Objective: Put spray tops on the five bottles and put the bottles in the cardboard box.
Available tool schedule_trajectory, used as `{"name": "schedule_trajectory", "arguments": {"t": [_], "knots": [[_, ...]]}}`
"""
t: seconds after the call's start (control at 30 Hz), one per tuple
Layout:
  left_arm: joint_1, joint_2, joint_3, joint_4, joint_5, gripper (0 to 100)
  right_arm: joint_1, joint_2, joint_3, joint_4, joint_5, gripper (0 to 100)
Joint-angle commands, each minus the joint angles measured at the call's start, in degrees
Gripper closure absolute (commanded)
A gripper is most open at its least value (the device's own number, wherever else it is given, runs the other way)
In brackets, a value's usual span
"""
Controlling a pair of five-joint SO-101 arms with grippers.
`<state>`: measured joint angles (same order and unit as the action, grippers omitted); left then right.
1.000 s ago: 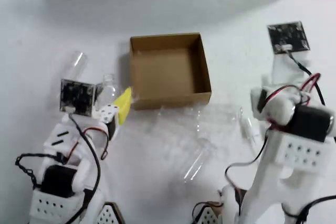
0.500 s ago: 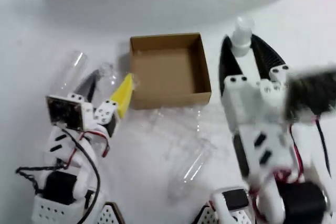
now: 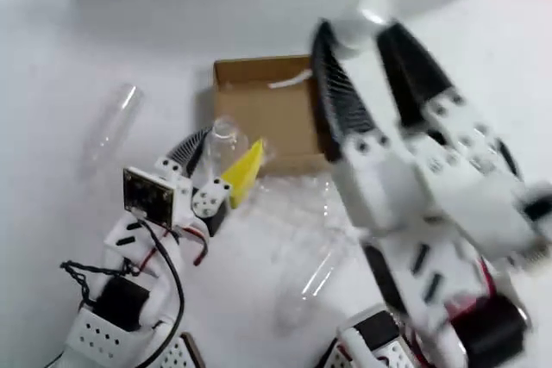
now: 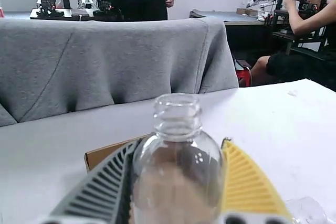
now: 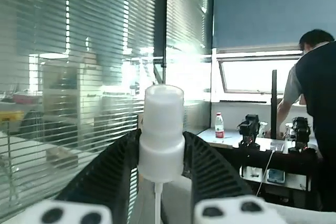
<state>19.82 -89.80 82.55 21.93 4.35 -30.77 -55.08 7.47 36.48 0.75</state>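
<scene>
My left gripper (image 3: 231, 138) is shut on a clear, uncapped bottle (image 3: 226, 137), held upright just in front of the cardboard box's (image 3: 259, 101) near left corner. In the left wrist view the bottle (image 4: 177, 156) stands between the grey and yellow fingers (image 4: 247, 182), its open neck up, with the box edge (image 4: 105, 153) behind. My right gripper (image 3: 354, 28) is raised high over the box's right side, shut on a white spray top (image 3: 358, 16). The spray top (image 5: 161, 140) sits between the black fingers with its thin tube hanging down.
One clear bottle (image 3: 116, 118) lies on the white table left of the box. More clear bottles lie in front of the box (image 3: 293, 204) and nearer the arm bases (image 3: 315, 275). The right arm covers much of the table's right side.
The right arm has swung up and leftward with the spray top, from right of the box to over it. The left gripper carried its bottle rightward, closer to the box.
</scene>
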Motion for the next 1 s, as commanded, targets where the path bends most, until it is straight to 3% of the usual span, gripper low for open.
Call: {"name": "schedule_trajectory", "arguments": {"t": [0.0,0.4,0.67,0.97], "knots": [[0.31,-1.01,0.18,-1.85,-0.53,98,-2.51,3.38,-2.55,-2.51,-0.44,98.3],[-0.92,-1.01,2.99,-2.20,-0.53,98,-3.03,5.58,5.80,-1.45,-0.35,98.3],[-4.70,-1.01,11.25,-15.12,-0.53,98,-3.12,5.58,7.82,-1.45,-0.70,98.3],[-4.70,-1.01,12.48,-16.00,-0.53,98,-9.27,6.20,9.23,-3.65,-0.44,98.3]]}}
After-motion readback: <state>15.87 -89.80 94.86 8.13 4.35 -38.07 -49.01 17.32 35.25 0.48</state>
